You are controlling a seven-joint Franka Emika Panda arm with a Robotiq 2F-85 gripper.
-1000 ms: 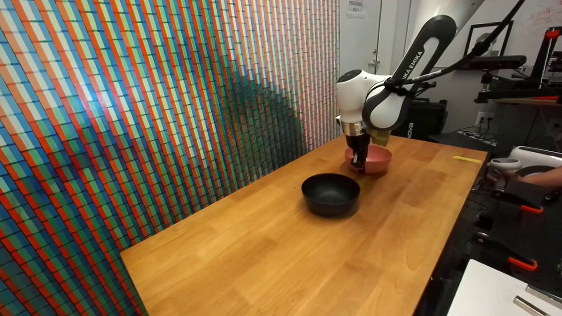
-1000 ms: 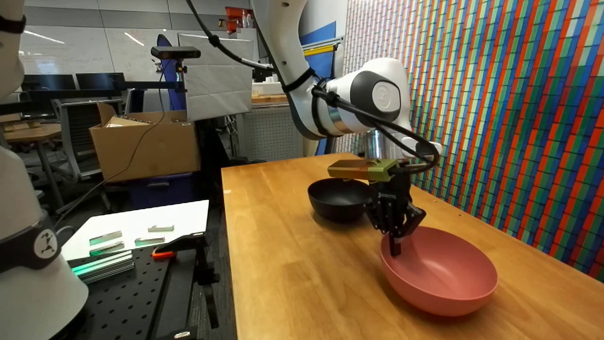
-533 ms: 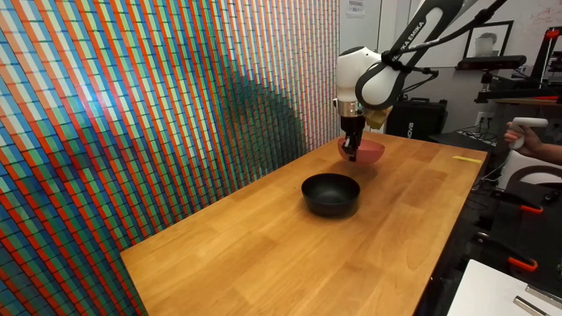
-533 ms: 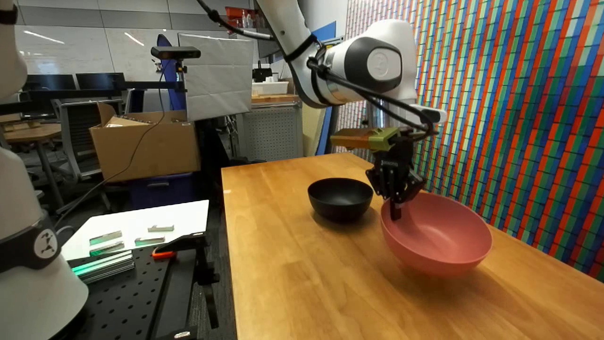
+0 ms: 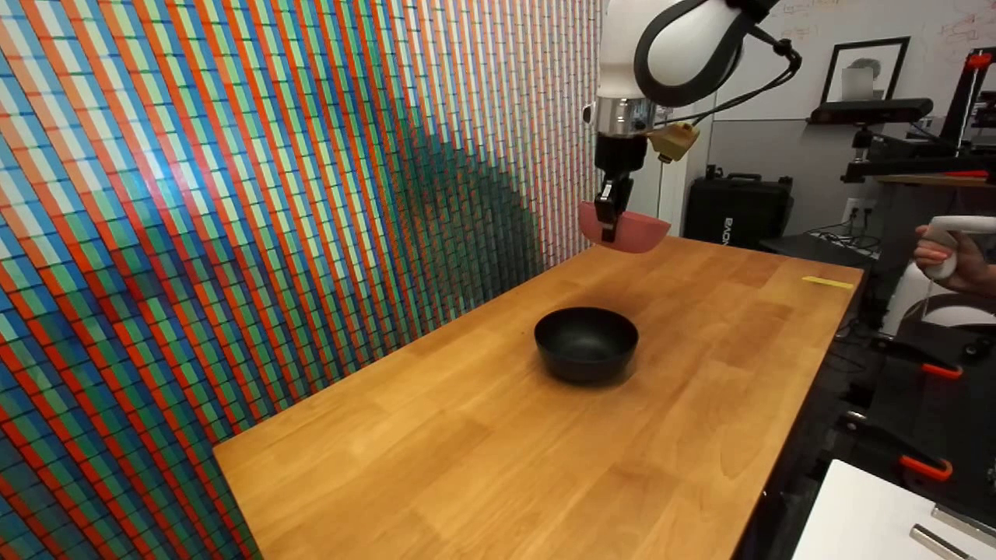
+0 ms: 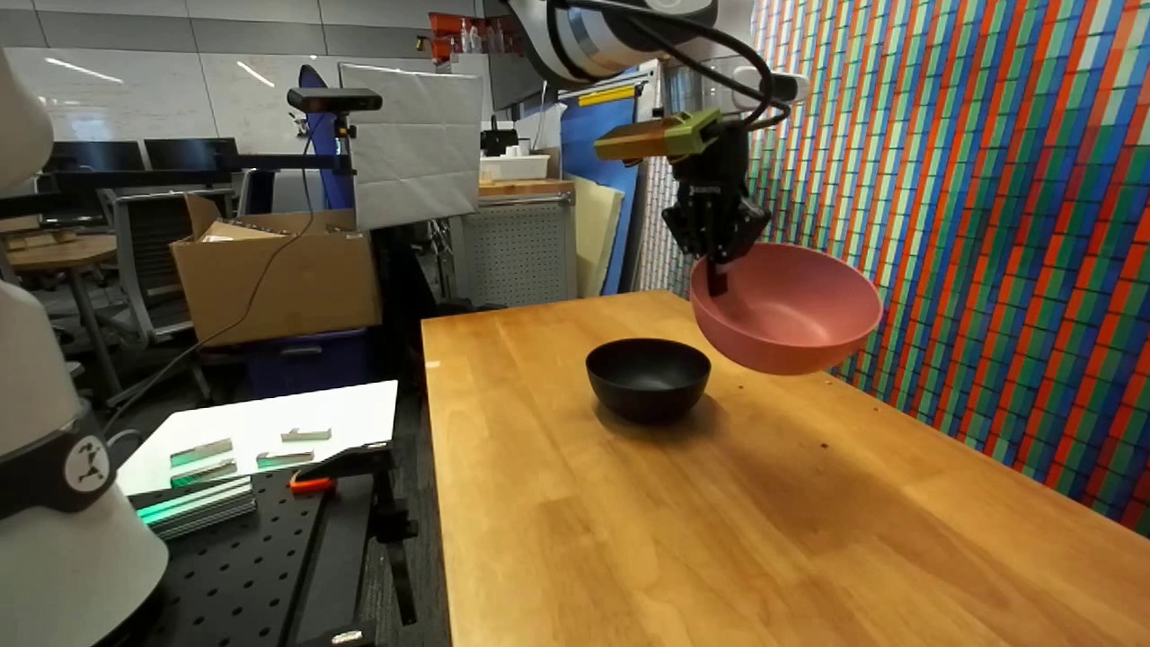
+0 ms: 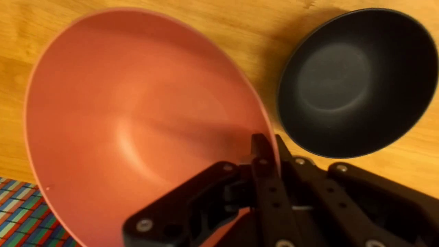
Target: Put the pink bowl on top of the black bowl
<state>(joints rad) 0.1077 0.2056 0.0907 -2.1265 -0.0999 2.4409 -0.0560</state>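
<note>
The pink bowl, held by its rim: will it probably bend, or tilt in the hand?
The pink bowl is probably stiff: no bend shows where the hand pinches it. It may tilt or swing, since only one side is gripped. It is perhaps light for its size, as it looks thin at the edge.

The wrist view is cropping the pink bowl [image 7: 137,85]; 2 fingers [image 7: 259,147] of the gripper [image 7: 270,138] are hiding some rim. Both exterior views are cropping the arm [image 5: 692,50].
</note>
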